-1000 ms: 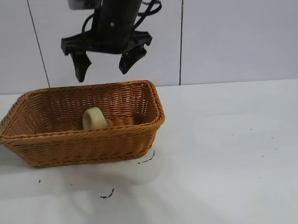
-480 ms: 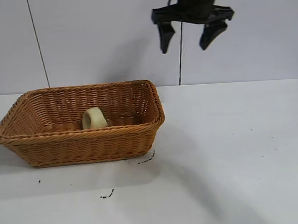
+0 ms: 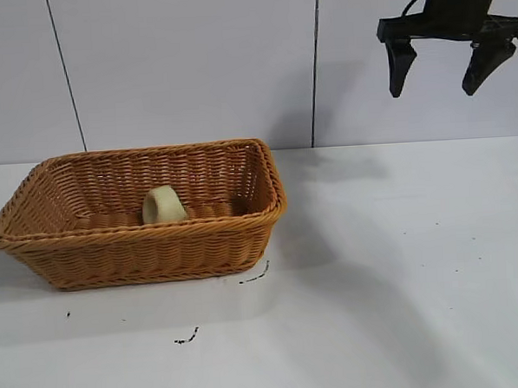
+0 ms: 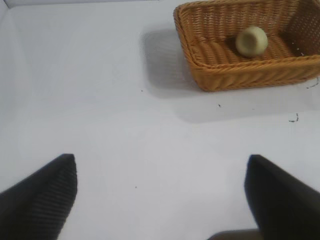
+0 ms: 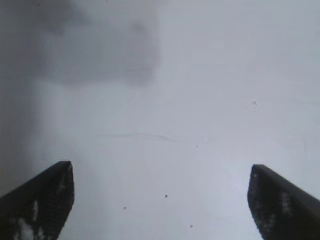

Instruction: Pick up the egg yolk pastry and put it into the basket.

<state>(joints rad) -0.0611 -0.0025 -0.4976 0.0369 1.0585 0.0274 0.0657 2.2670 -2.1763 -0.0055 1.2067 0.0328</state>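
The egg yolk pastry (image 3: 162, 205), a pale yellow-cream puck, lies tilted on edge inside the orange-brown wicker basket (image 3: 140, 252) at the table's left. In the left wrist view the pastry (image 4: 251, 41) sits on the floor of the basket (image 4: 235, 80). My right gripper (image 3: 434, 89) hangs high at the upper right, well away from the basket, open and empty. In its own view the right gripper (image 5: 160, 200) is over bare table. My left gripper (image 4: 160, 200) is open and empty over bare table, apart from the basket, and does not show in the exterior view.
The white table (image 3: 402, 265) carries a few small dark specks and scuffs (image 3: 187, 339) in front of the basket. A grey panelled wall (image 3: 191, 67) stands behind.
The open right gripper has swung from above the basket to the upper right, staying high and empty. The pastry has stayed inside the basket.
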